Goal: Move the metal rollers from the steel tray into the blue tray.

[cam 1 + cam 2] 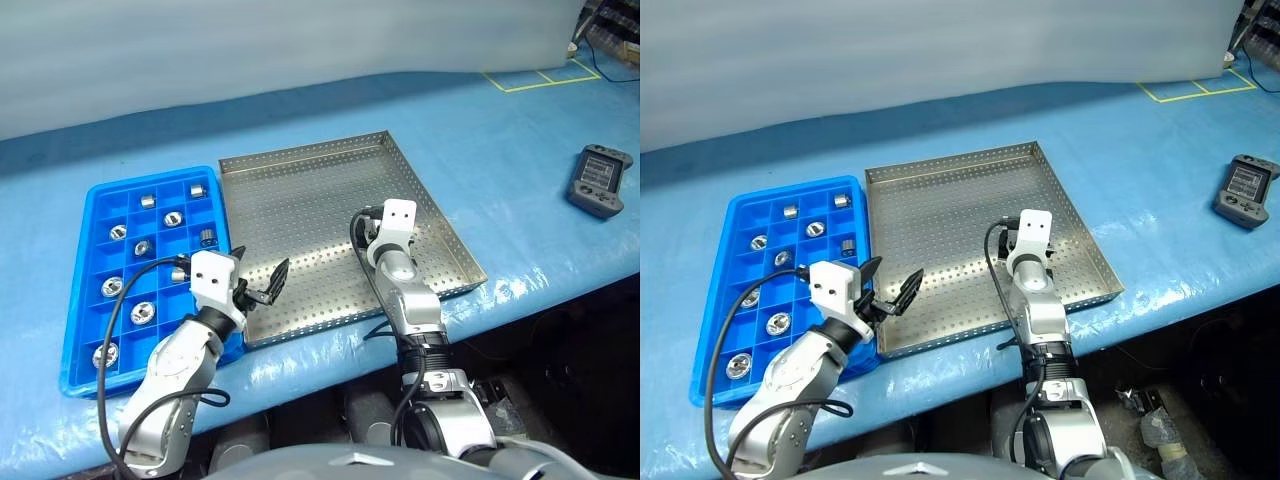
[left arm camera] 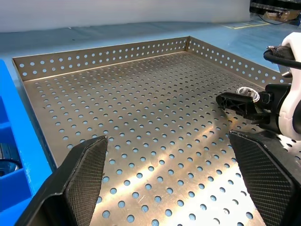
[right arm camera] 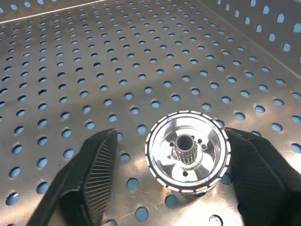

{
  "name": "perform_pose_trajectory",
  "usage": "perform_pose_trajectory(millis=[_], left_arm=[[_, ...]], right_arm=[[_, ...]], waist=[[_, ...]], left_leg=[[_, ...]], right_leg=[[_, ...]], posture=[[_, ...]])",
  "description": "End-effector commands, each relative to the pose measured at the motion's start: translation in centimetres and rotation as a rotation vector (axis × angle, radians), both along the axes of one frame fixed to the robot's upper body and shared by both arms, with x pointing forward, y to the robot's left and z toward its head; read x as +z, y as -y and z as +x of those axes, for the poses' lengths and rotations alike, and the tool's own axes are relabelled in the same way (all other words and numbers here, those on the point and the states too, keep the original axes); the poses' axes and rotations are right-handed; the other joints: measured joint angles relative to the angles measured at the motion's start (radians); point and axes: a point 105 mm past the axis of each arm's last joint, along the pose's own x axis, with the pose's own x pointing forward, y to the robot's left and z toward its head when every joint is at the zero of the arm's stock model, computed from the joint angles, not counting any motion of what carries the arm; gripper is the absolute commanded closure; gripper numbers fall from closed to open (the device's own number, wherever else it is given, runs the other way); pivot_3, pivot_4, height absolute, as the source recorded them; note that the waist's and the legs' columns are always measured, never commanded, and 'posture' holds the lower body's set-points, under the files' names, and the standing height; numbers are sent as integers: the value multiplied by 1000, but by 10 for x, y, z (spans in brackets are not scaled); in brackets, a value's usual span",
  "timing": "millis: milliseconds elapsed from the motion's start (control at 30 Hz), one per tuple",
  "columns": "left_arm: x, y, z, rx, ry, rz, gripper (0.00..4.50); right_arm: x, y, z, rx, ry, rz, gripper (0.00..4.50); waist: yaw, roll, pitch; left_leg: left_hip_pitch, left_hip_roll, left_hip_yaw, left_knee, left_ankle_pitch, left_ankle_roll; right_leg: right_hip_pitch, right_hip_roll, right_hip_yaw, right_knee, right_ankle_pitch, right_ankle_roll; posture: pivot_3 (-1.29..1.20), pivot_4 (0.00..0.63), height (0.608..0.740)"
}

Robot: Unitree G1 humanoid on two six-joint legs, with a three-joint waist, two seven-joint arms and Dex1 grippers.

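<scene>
Roller (image 3: 187, 157) between right pincer (image 3: 169, 174) fingers, steel tray (image 1: 300, 175) floor open around.

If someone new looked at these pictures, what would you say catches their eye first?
Probably the lone metal roller lying on the steel tray, sitting between the right gripper fingers, one touching it and the other apart. Next, the blue tray beside it on the robot's left, rollers in many compartments.
</scene>
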Motion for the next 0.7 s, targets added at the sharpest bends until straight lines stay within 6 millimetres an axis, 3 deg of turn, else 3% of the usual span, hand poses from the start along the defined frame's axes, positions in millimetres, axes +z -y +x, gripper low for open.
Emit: perform_pose_trajectory(millis=[33, 133, 200, 367, 500, 700], left_arm=[[9, -1, -1, 7, 41, -4, 0], [9, -4, -1, 20, 42, 1, 0], [9, -6, -1, 33, 46, 4, 0], [13, -18, -3, 94, 85, 33, 0], [18, -34, -6, 178, 131, 36, 0], [22, -65, -21, 342, 183, 102, 0]], right_arm=[[7, -4, -2, 19, 31, 3, 1900], [15, -9, -4, 49, 57, 1, 2726], [24, -19, -6, 93, 77, 0, 2725], [61, -75, -17, 387, 148, 6, 2725], [96, -118, -29, 632, 200, 12, 2725], [127, -167, -45, 899, 288, 77, 2725]], waist=[[1, 0, 0], [2, 0, 0], [3, 0, 0], [4, 0, 0], [8, 0, 0], [32, 0, 0]], left_leg=[[0, 0, 0, 0, 0, 0], [0, 0, 0, 0, 0, 0], [0, 0, 0, 0, 0, 0], [0, 0, 0, 0, 0, 0], [0, 0, 0, 0, 0, 0], [0, 0, -2, -1, 0, 0]], right_leg=[[0, 0, 0, 0, 0, 0], [0, 0, 0, 0, 0, 1], [0, 0, 0, 0, 0, 1], [-1, 0, 0, 0, -1, 1], [-1, 0, 0, 1, -1, 1], [-1, 0, -1, 0, 0, 0]], posture=[[-113, 150, 740], [-113, 150, 740], [-107, 150, 740], [-87, 150, 740], [-63, 150, 740], [8, 150, 740]])
